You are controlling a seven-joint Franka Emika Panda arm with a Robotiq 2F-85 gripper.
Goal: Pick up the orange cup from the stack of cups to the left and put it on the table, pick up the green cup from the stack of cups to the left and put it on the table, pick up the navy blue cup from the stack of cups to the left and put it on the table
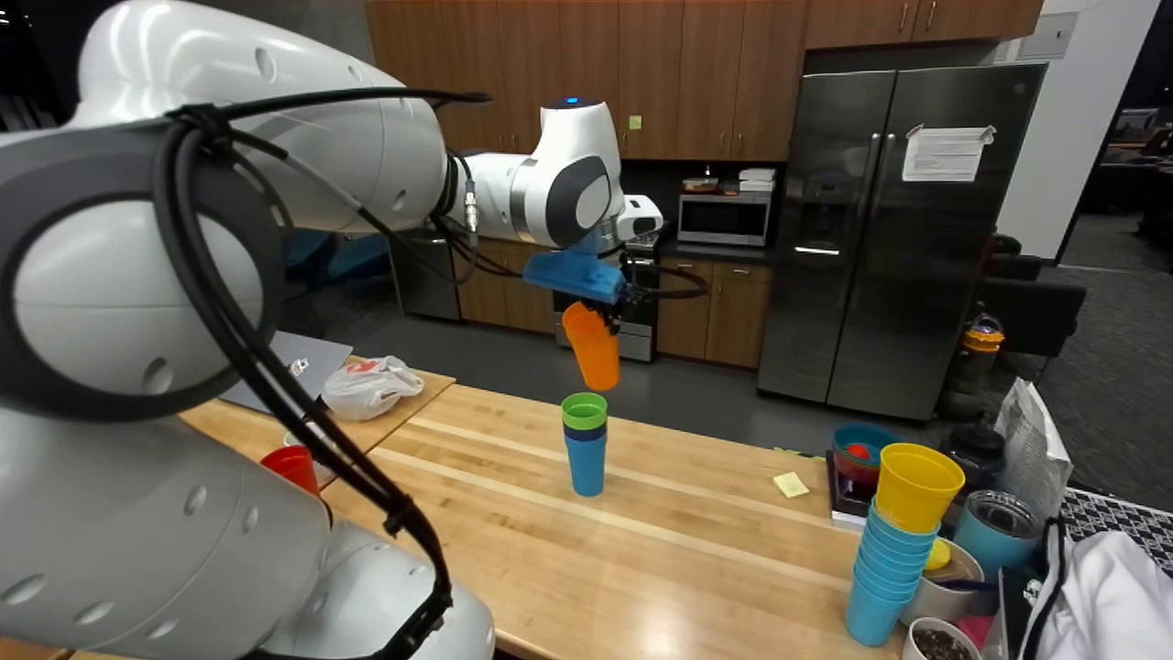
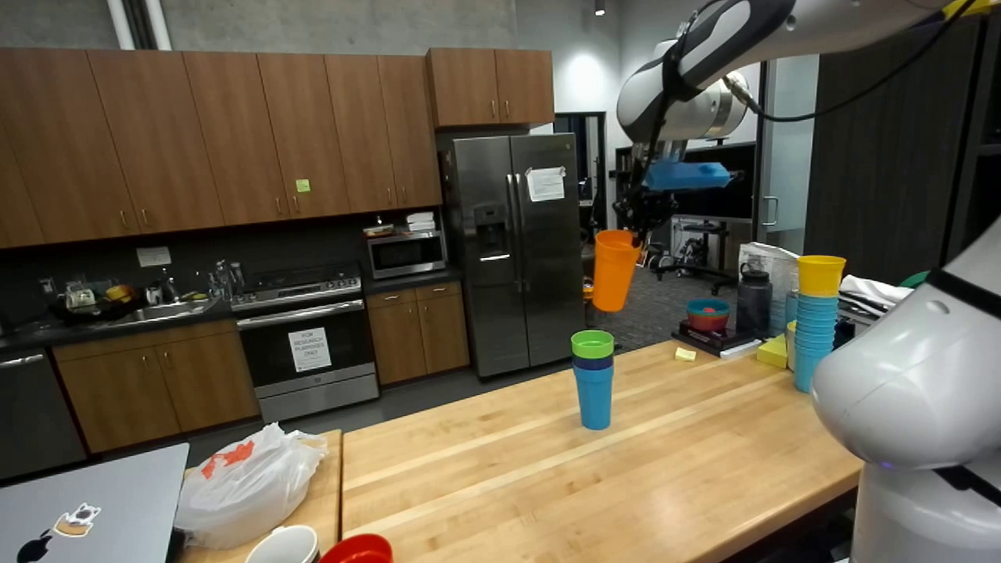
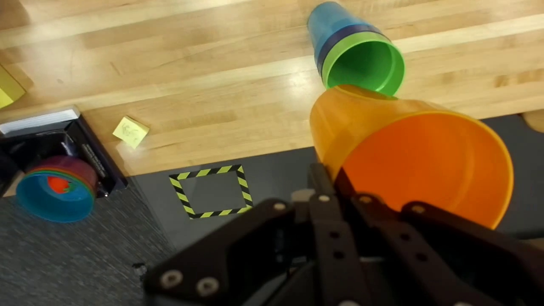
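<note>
Pincer (image 3: pixel 332 178): mine is drawn together on the orange cup (image 2: pixel 614 274), gripping its wall at the rim.
Orange cup: I hold it in the air, tilted, mouth up, higher than the stack (image 1: pixel 586 449) and apart from it.
Green cup (image 3: pixel 363 63): on top of the stack, mouth up.
Navy cup (image 2: pixel 593 363): just below the green one, a band showing.
Blue cup (image 2: pixel 595 399): bottom of the stack, upright on the table (image 2: pixel 469 485).
Yellow cup (image 1: pixel 916 486): on the taller blue pile (image 1: pixel 887 564), well apart.
</note>
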